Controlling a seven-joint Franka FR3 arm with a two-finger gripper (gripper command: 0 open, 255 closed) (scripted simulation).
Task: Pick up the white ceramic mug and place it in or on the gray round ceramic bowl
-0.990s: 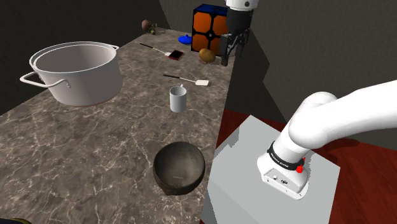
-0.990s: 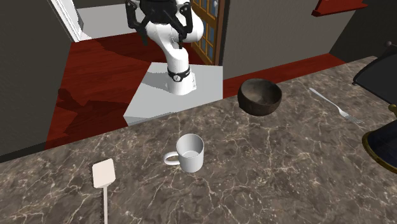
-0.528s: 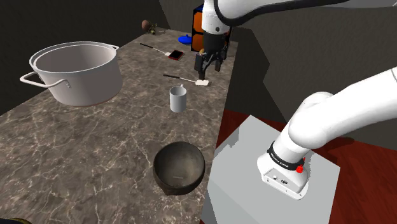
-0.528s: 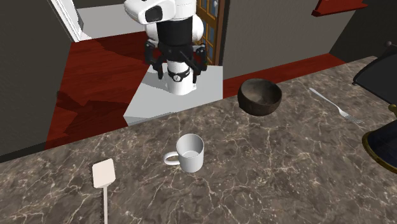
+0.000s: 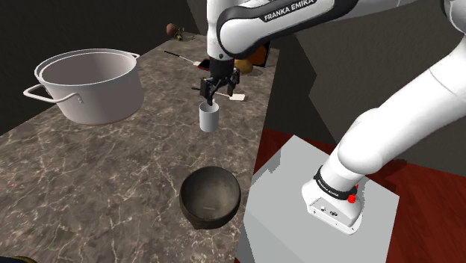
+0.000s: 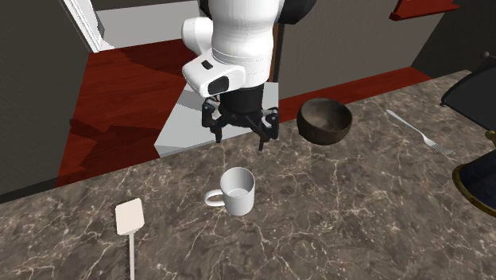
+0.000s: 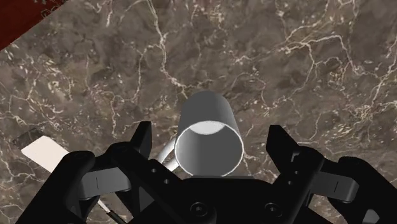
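The white mug (image 5: 209, 117) stands upright on the dark marble counter (image 5: 112, 172), its handle turned toward a white spatula (image 6: 129, 218). My gripper (image 5: 214, 88) hangs open just above the mug, touching nothing. In the wrist view the mug (image 7: 205, 109) sits between the two spread fingers (image 7: 141, 137), with the gripper (image 7: 210, 141) centred over its mouth. From the second exterior view the gripper (image 6: 240, 138) hovers a little behind and above the mug (image 6: 237, 191). The dark grey round bowl (image 5: 210, 196) rests empty near the counter's edge by the stand; it also shows as the bowl (image 6: 324, 121) to the mug's right.
A large grey pot (image 5: 89, 86) stands at the shoulder view's left. The spatula (image 5: 226, 95) lies just beyond the mug, with small items further back. A fork (image 6: 420, 132) lies right of the bowl. The stand (image 5: 299, 202) abuts the counter's edge.
The arm has swung from the counter's far end toward the mug and come down; the open gripper now hangs right over it. Mug and bowl have not moved.
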